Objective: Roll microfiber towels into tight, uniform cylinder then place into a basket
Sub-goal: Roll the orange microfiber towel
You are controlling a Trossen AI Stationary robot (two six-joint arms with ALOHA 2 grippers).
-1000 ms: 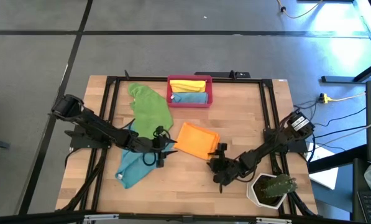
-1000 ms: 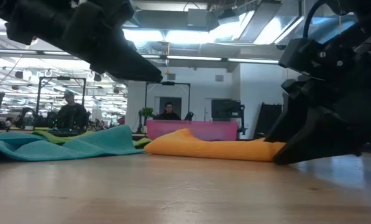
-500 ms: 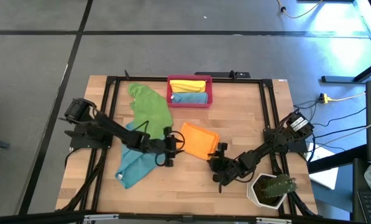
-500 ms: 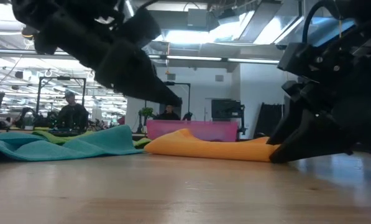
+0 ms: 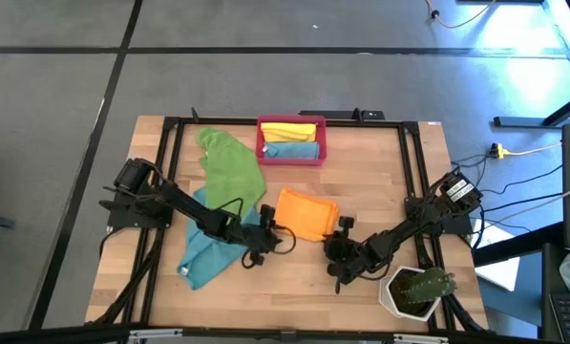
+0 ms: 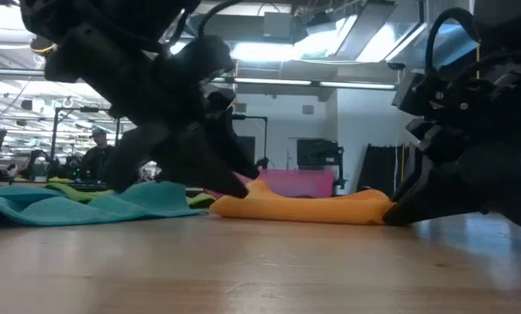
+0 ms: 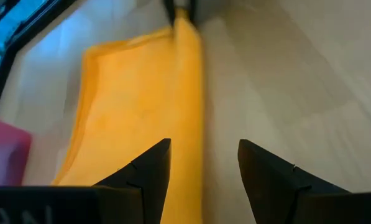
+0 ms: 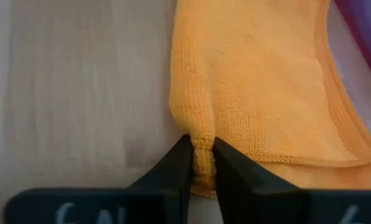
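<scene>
Right pincer (image 8: 197, 155) has nipped down on the orange towel's (image 5: 304, 214) edge, a thin fold of cloth caught between its fingers (image 8: 173, 165). In the overhead view it sits at the towel's 4 o'clock corner.

Left pincer (image 7: 201, 162) is part open, holding nothing, low over the towel's near edge at about 8 o'clock; one finger (image 7: 149, 167) is over the cloth, the other over bare wood.

The orange towel lies flat mid-tabletop (image 5: 294, 277), between the two arms.

Green towel (image 5: 231, 167) is spread at 10 o'clock from it, the teal towel (image 5: 200, 256) bunched at 8 o'clock under the left arm.

Pink basket (image 5: 290, 140) is at the tabletop's far edge, 12 o'clock, with a yellow roll (image 5: 289, 131) and a blue roll (image 5: 291, 150) lying side by side inside.

White plant pot (image 5: 413, 291) sits at the near right corner, 4 o'clock.
</scene>
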